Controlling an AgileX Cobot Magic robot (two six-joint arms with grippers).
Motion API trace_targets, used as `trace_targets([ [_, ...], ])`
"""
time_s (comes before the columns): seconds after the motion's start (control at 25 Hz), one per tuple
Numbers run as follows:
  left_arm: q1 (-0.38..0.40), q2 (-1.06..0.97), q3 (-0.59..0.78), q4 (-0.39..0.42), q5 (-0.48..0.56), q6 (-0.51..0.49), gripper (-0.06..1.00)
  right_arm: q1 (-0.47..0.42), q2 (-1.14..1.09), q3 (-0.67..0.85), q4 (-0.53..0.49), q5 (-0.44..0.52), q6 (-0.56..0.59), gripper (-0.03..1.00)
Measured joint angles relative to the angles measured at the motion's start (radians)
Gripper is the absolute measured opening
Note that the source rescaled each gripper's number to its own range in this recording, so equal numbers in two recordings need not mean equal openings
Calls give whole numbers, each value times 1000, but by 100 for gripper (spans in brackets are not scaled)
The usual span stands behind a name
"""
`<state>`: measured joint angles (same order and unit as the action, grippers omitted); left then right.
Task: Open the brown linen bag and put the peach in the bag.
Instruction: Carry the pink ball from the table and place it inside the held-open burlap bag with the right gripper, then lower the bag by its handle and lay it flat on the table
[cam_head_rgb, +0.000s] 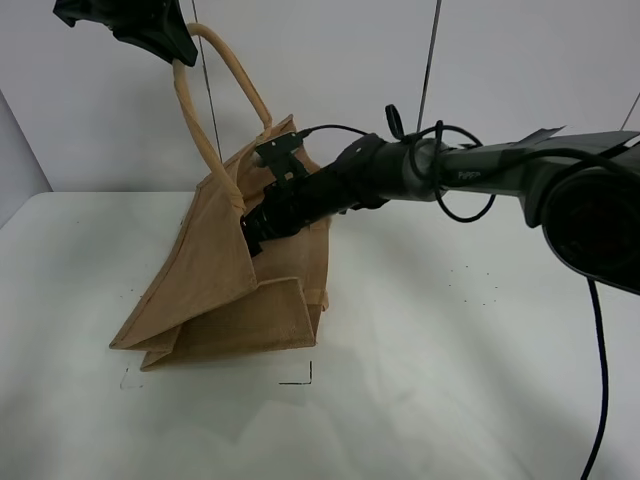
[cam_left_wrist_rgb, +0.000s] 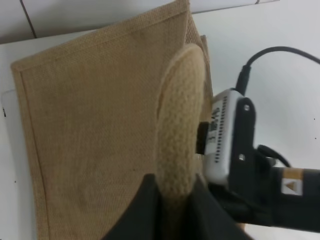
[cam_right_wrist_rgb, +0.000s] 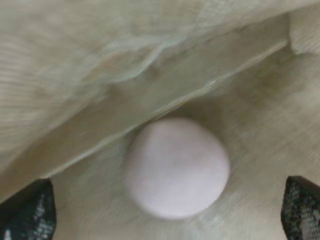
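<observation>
1 peach (cam_right_wrist_rgb: 177, 167) inside 1 brown linen bag (cam_head_rgb: 215, 290); left hand (cam_left_wrist_rgb: 175, 197) pinches handle (cam_left_wrist_rgb: 180, 115), right hand (cam_right_wrist_rgb: 166, 207) wide, empty.

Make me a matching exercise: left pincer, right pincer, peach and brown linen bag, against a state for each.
1 left pincer
2 right pincer
3 peach
4 brown linen bag

a open, inside the bag
b pulled up by one handle
c shut on a handle
d loose inside the bag

Pairs: 1-c, 2-a, 3-d, 4-b
</observation>
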<state>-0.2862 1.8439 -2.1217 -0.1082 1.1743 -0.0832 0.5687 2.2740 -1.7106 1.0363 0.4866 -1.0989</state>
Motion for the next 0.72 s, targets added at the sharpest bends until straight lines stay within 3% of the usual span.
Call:
trace_targets([
  [0.32, 0, 0, 0, 0, 0, 0, 0, -72, -136, 0, -453, 225, 495, 100],
  [0.36, 0, 0, 0, 0, 0, 0, 0, -72, -136, 0, -453, 225, 495, 100],
  [0.44, 0, 0, 0, 0, 0, 0, 0, -87, -166, 0, -581, 270, 613, 100],
  [0.52, 0, 0, 0, 0, 0, 0, 0, -96, -184, -35, -751, 392, 755, 100],
  [0.64, 0, 0, 0, 0, 0, 0, 0, -108, -185, -91, -875, 540, 886, 100],
  [0.72, 0, 0, 0, 0, 0, 0, 0, -117, -185, -103, -893, 574, 918, 100],
])
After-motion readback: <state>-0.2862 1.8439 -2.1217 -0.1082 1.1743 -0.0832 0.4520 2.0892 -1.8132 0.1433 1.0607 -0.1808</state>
